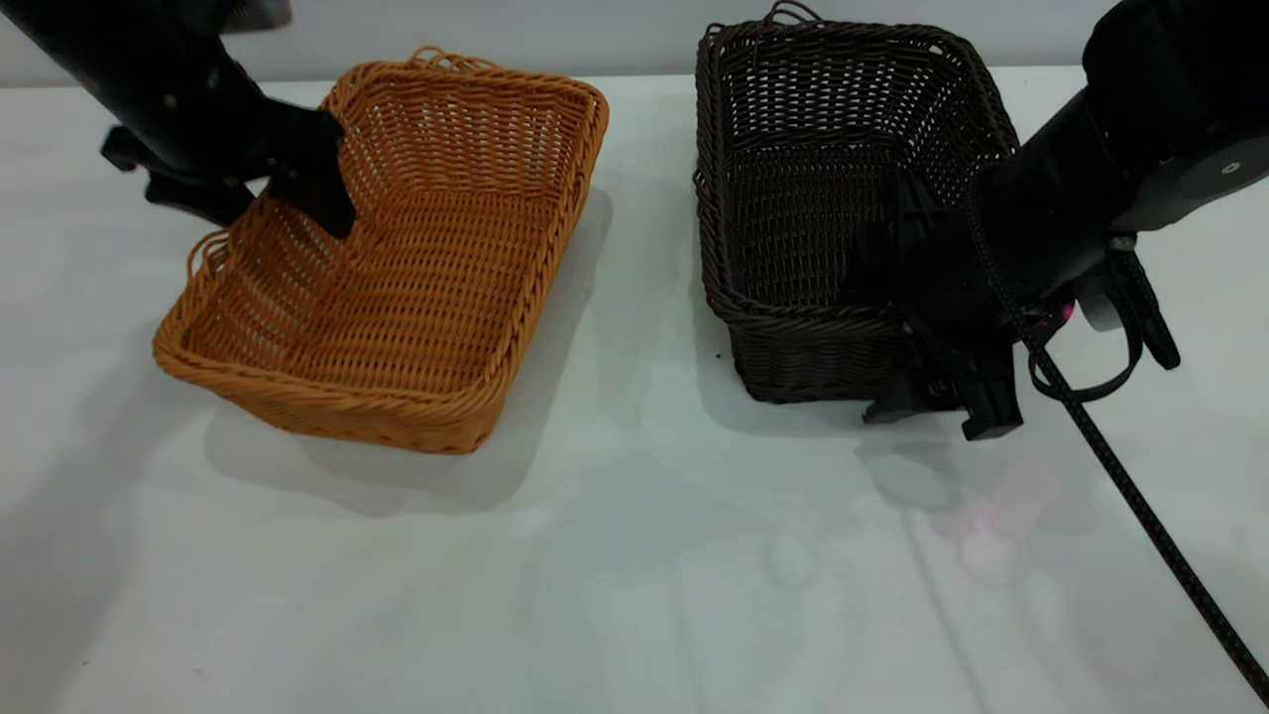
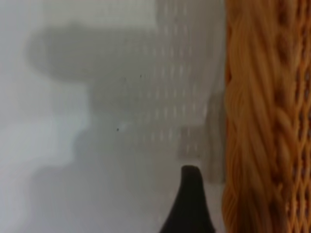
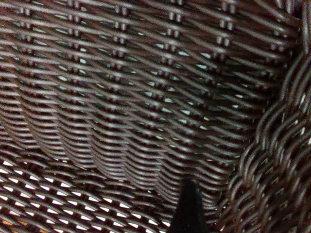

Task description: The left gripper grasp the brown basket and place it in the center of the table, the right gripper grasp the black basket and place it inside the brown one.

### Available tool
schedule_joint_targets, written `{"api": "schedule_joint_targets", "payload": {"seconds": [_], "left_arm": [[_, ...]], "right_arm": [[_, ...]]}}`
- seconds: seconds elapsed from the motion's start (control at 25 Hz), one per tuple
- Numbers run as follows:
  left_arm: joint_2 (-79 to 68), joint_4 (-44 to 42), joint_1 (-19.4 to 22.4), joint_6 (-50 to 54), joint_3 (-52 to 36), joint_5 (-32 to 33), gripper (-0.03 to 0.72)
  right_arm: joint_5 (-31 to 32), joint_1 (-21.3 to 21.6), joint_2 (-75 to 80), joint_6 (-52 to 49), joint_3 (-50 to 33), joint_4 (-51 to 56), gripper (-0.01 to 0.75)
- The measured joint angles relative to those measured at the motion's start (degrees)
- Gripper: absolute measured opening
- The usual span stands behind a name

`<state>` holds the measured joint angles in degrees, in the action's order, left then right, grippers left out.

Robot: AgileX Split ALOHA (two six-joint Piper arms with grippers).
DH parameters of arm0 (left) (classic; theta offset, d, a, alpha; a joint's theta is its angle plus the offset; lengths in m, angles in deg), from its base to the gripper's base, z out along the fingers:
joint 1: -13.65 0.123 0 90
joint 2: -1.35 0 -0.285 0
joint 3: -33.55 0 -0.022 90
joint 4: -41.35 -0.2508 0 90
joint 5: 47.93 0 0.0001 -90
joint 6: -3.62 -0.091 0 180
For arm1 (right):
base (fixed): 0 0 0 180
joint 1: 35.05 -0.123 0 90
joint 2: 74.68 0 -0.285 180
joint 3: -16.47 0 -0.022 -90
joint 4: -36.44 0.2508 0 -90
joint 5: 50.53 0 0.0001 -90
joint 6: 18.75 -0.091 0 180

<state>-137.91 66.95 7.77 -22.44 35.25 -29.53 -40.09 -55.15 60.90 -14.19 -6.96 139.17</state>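
The brown basket, orange-tan wicker, is at the left of the table, tilted, with its left side raised and a shadow under it. My left gripper is open around its left rim, one finger inside and one outside. In the left wrist view the outer finger lies beside the braided rim. The black basket stands at the right. My right gripper straddles its near right wall and is closing on it. The right wrist view shows the inner finger against the dark weave.
The two baskets stand apart, with bare tabletop between them and across the whole front. A braided black cable runs from the right arm down to the front right edge. A pale wall lies behind the table.
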Motion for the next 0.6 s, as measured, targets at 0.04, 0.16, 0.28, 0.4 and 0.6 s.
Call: {"api": "schedule_joint_targets", "payload": {"seconds": [0.04, 0.16, 0.28, 0.4, 0.6], "left_arm": [[-0.4, 0.1, -0.1, 0.0, 0.0, 0.0, 0.532], [-0.9, 0.2, -0.1, 0.0, 0.0, -0.2, 0.420], [-0.9, 0.2, -0.1, 0.0, 0.1, -0.6, 0.251], [-0.9, 0.2, -0.1, -0.1, 0.1, -0.3, 0.089], [-0.9, 0.4, -0.1, -1.2, 0.1, -0.2, 0.078]], "right_arm": [[-0.1, 0.0, 0.0, 0.0, 0.0, 0.0, 0.495], [-0.1, 0.0, 0.0, 0.0, 0.0, 0.0, 0.385], [-0.1, 0.0, 0.0, 0.0, 0.0, 0.1, 0.225], [-0.1, 0.5, -0.2, -0.7, 0.0, 0.6, 0.119], [0.4, 4.1, -3.1, 4.0, 0.0, -0.1, 0.090]]}}
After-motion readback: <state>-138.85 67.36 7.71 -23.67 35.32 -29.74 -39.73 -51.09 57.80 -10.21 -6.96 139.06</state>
